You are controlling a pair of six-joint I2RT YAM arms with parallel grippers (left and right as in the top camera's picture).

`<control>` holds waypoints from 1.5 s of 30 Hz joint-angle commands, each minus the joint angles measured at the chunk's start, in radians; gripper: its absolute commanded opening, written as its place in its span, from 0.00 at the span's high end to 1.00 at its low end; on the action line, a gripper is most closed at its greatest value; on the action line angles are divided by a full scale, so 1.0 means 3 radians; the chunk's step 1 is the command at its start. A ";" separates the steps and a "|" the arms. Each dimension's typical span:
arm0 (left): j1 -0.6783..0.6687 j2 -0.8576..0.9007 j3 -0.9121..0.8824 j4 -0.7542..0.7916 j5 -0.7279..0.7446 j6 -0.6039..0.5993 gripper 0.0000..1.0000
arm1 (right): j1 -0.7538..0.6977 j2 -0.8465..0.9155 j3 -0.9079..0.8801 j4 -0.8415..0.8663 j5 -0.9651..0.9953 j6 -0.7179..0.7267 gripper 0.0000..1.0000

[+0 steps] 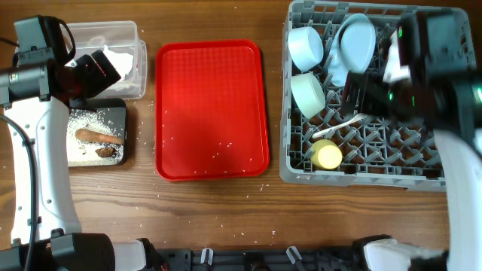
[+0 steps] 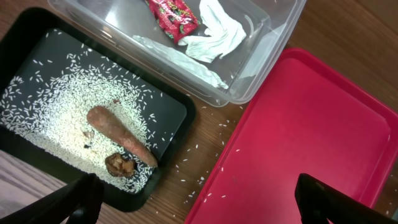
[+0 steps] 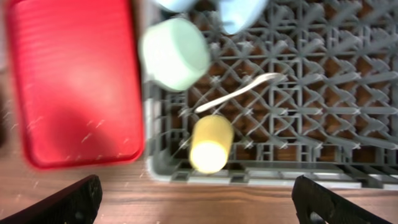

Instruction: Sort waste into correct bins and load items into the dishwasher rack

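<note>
Left pincer (image 2: 196, 190) wide near black tray (image 2: 177, 102)

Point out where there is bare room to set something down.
The red tray, between the black tray and the rack, is bare but for stray rice. The rack's grid right of the cup is free too. Crowded: the rack's left side, with bowls, plate and spoon.

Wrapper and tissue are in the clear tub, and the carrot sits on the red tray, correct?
No: the carrot lies in the black tray, not the red tray, as the left wrist view shows. The wrapper and tissue are in the clear tub.
</note>
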 commanded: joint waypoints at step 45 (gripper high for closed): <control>0.0011 -0.0018 0.0052 0.0009 -0.0022 -0.0019 0.00 | -0.0622 -0.4643 -0.6266 0.5362 -0.0378 -0.0718 0.00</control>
